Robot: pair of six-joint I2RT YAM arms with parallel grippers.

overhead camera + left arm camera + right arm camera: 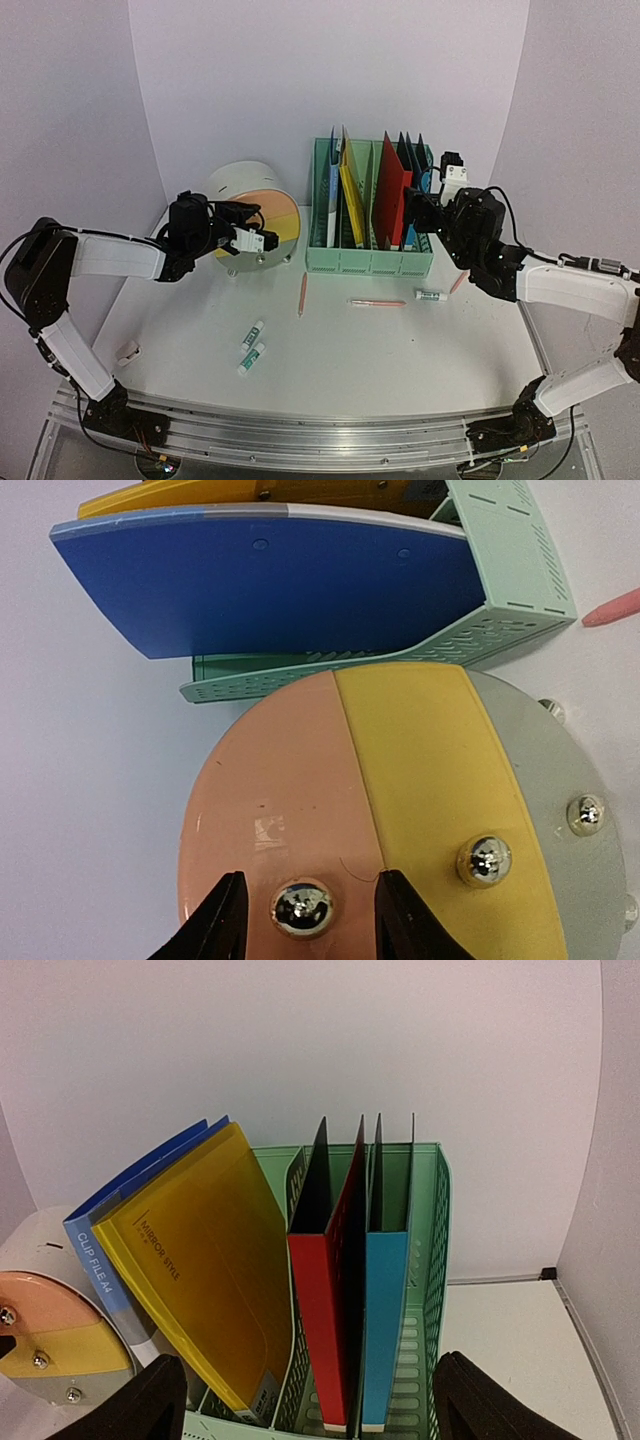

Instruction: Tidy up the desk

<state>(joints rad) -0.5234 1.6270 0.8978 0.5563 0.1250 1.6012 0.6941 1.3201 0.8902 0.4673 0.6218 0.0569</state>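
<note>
Partly cropped, left end effector [311,880] straddles a knob [303,908], ungripped; right end effector [310,1360] gapes empty

Bright, even light; faint shadows on the desk [340,350], glints on chrome knobs [303,905], edge distortion.

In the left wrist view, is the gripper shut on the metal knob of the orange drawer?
No, the left gripper is open, one finger on each side of the knob.
</note>
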